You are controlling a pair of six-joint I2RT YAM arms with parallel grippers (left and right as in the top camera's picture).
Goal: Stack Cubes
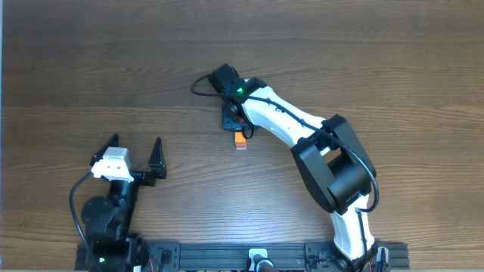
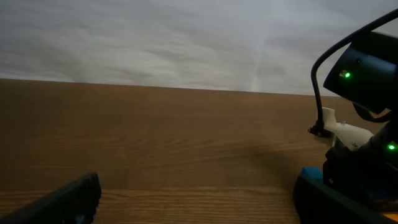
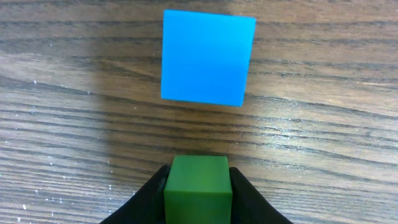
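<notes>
Green cube (image 3: pixel 198 186) clamped between right fingers (image 3: pixel 247 198); blue cube (image 3: pixel 207 57) near, apart.

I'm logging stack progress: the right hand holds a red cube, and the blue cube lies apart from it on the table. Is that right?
Not quite. The right wrist view shows the right hand holding a green cube, not red; the blue cube does lie apart from it on the table.

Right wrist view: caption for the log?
Right gripper grips a green cube; a blue cube lies apart on the table.
</notes>
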